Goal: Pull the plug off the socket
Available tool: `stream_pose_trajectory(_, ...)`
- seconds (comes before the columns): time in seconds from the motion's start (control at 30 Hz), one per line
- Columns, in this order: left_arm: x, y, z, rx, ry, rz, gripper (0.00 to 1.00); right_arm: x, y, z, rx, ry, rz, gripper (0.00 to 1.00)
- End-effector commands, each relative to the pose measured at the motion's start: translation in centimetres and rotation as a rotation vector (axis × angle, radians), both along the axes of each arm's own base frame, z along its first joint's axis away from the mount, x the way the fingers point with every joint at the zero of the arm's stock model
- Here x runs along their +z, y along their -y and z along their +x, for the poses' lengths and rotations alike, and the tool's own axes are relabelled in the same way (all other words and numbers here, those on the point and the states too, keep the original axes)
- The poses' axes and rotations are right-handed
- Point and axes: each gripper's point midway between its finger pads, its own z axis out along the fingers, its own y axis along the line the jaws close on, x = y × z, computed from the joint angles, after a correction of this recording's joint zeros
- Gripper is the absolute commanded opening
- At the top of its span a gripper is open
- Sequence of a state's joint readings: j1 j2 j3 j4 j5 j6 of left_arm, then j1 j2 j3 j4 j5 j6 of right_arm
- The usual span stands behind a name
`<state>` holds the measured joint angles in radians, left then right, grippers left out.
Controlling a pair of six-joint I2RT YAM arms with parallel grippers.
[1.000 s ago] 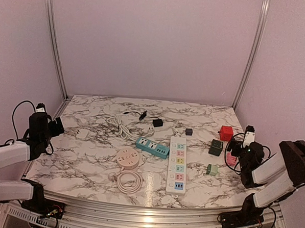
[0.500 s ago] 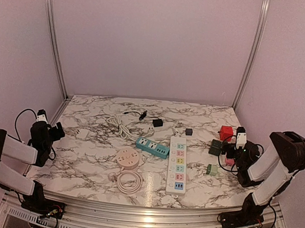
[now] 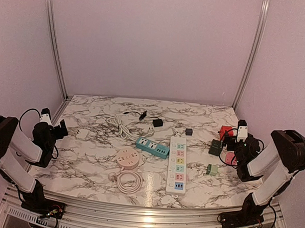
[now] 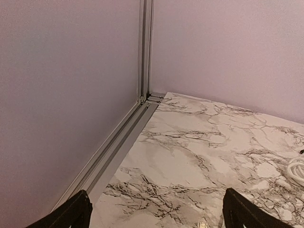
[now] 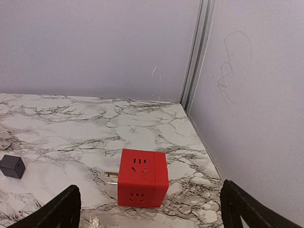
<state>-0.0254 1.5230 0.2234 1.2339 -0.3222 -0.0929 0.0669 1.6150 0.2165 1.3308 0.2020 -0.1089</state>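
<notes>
The left pincer (image 4: pixel 154 213) gapes wide toward the desk (image 4: pixel 199 156) corner. The right pincer (image 5: pixel 149 190), equally wide, faces a red socket cube (image 5: pixel 142 178).

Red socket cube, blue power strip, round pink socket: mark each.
red socket cube (image 5: pixel 142 178), right wrist view, centre.
blue power strip (image 3: pixel 152 147), top external view, top face.
round pink socket (image 3: pixel 127 157), top external view, top centre.

Soft, even light with a lilac cast fills every view, and shadows are faint. The glossy white marble-patterned desk (image 3: pixel 83 166) shows pale glare along its near edge. The top view bows slightly at its sides. Both wrist views are sharp.
</notes>
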Motion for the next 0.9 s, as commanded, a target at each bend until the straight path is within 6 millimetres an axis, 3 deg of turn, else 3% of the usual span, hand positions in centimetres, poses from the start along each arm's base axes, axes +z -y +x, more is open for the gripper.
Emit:
stream_pose_trajectory(0.0,1.21,0.72,0.66,-0.042,0.039,0.019,0.99,2.24,0.01,0.35,0.006,0.083,0.013,0.98)
stream_pose_trajectory(0.87,1.17,0.76,0.66,-0.044,0.037,0.018,0.99,2.10,-0.04,0.57,0.019,0.073,0.015,0.99)
